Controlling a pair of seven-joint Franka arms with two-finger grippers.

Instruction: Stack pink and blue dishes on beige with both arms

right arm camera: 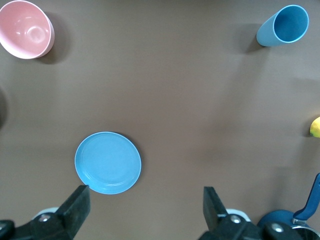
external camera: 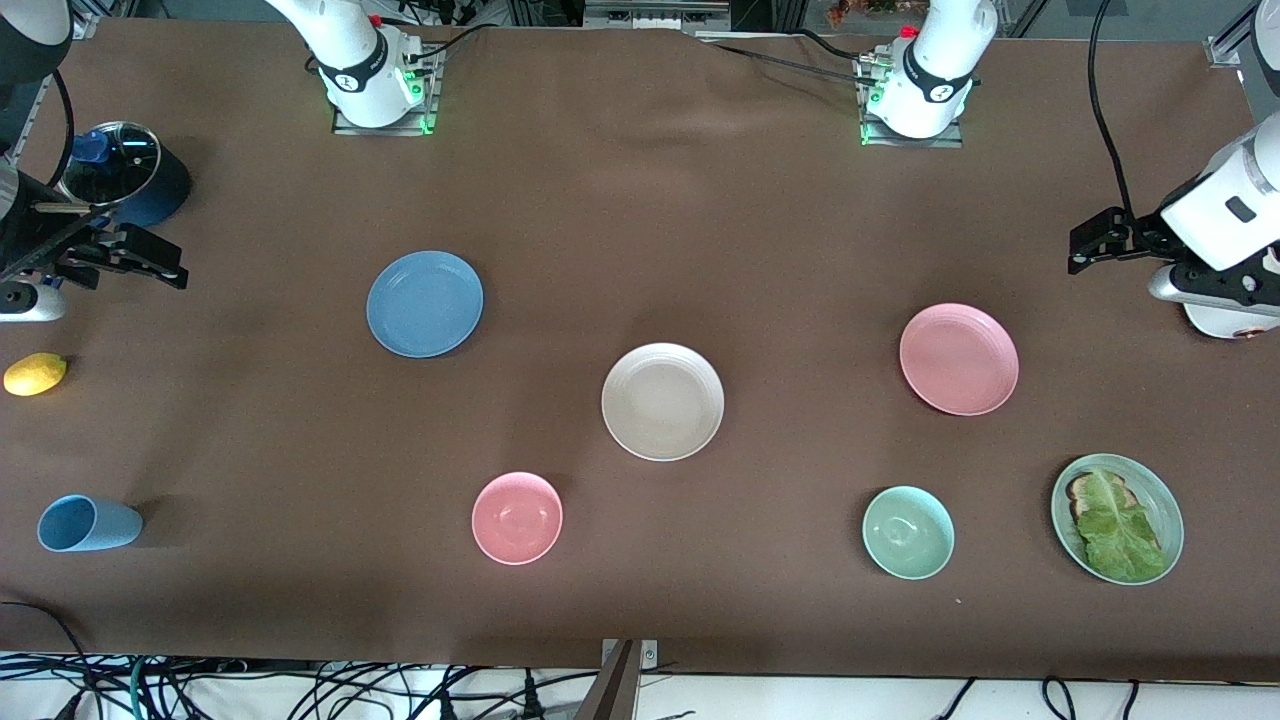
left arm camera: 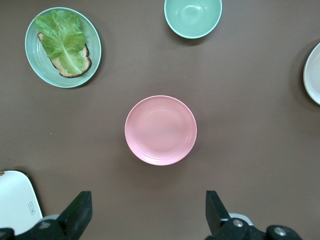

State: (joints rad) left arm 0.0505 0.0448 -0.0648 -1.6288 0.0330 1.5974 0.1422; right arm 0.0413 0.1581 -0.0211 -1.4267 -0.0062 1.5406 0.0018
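So the beige plate [external camera: 662, 401] sits pretty much mid-table, nothing stacked on it. The blue plate [external camera: 425, 303] lies toward the right arm's end, a bit farther from the front camera than the beige one, and the pink plate [external camera: 958, 358] is toward the left arm's end, well apart from both.

Both arms hang up high at the table's ends. The left gripper [left arm camera: 147, 212] is over bare table just beside the pink plate, fingers spread wide, holding nothing. Its wrist view catches that spread properly; the front view only gives you a dark clump there. Same deal with the right gripper [right arm camera: 145, 210]: fingers wide apart and empty, with the blue plate well off to one side below.

The right wrist view also picks up the pink bowl [right arm camera: 26, 29] and the light blue cup [right arm camera: 283, 26] standing upright.
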